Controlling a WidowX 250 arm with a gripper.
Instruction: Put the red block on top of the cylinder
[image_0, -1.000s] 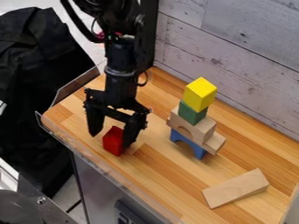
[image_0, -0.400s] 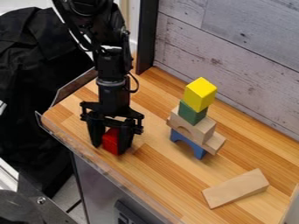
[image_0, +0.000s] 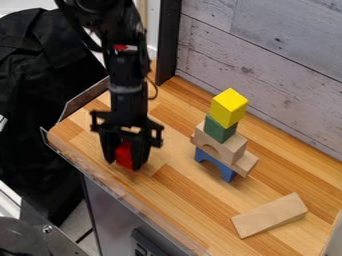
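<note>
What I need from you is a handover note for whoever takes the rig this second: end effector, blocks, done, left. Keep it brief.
End effector: closed around the red block, near the clear rim of the table.
Tower, bottom to top: blue arch, flat wooden piece, wooden arch, green block, yellow block.
Loose: wooden wedge, lying apart from the tower.
Done: red block grasped.
Left: carry it over, set it on the cylinder, let go. Confirm first which piece is meant; the tower's top piece is a cube.

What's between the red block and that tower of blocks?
A finger of the gripper, right beside the red block, then just bare wooden tabletop up to the tower, in the camera view.
</note>
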